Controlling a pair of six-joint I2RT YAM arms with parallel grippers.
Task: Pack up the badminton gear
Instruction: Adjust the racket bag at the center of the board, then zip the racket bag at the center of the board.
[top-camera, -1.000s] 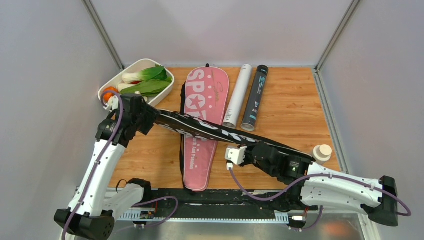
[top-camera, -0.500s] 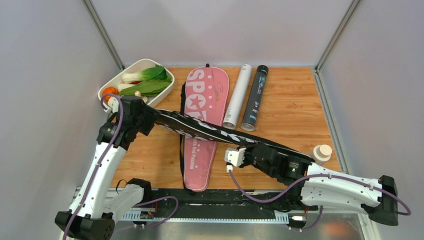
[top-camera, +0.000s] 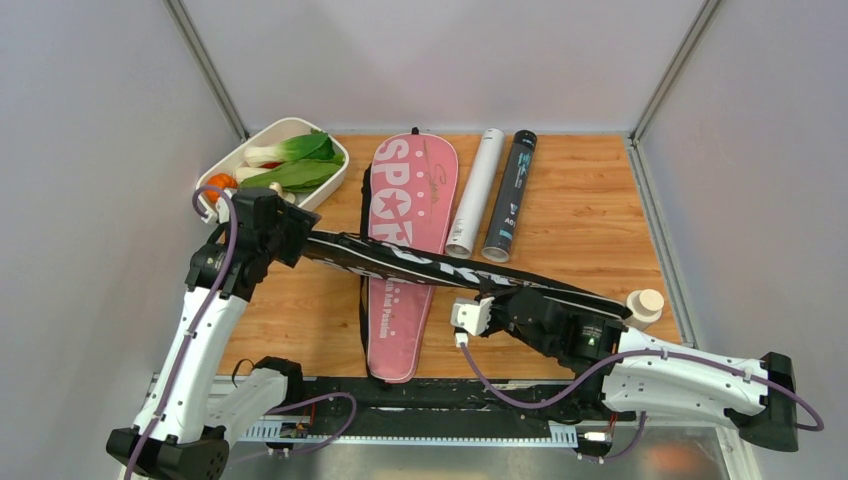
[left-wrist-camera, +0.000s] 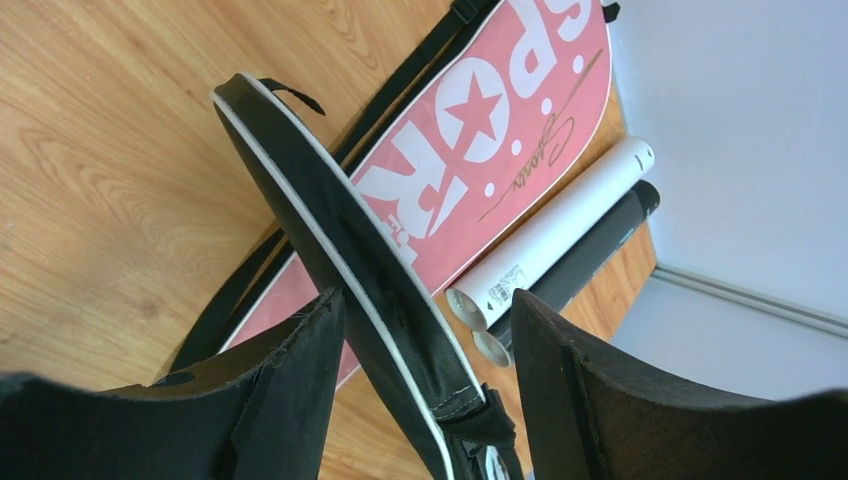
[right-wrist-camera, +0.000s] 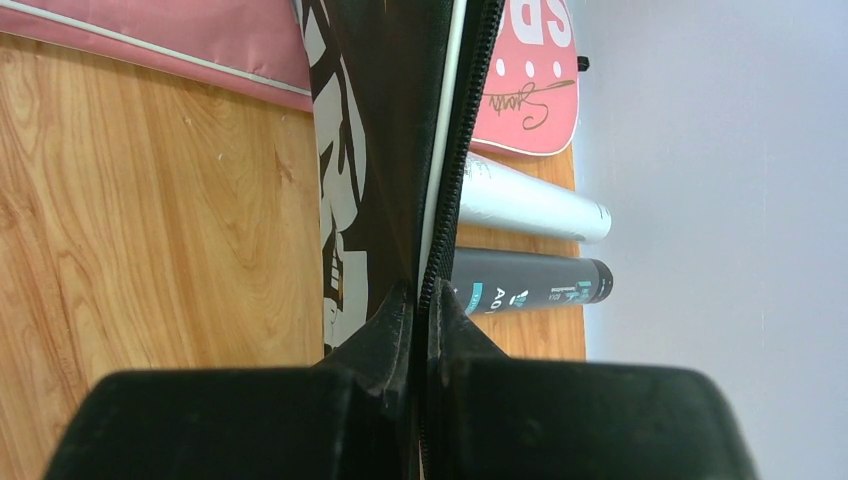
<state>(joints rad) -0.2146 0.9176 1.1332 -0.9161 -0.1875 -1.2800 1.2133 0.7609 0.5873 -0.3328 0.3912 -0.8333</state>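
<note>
Top view: the black cover (top-camera: 430, 268) is hanging diagonally across the frame's centre, above the pink cover (top-camera: 410, 190). Left wrist: the left gripper (left-wrist-camera: 422, 320) is gaping wide around its edge, a gap showing rightward. Right wrist: the right gripper (right-wrist-camera: 420, 300) is pinching its zipper edge, fully closed.

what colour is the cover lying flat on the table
The flat cover is pink with white lettering, best in top external.

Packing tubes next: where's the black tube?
Top view: the black tube lies at the far edge, right of centre, just right of the white tube.
</note>
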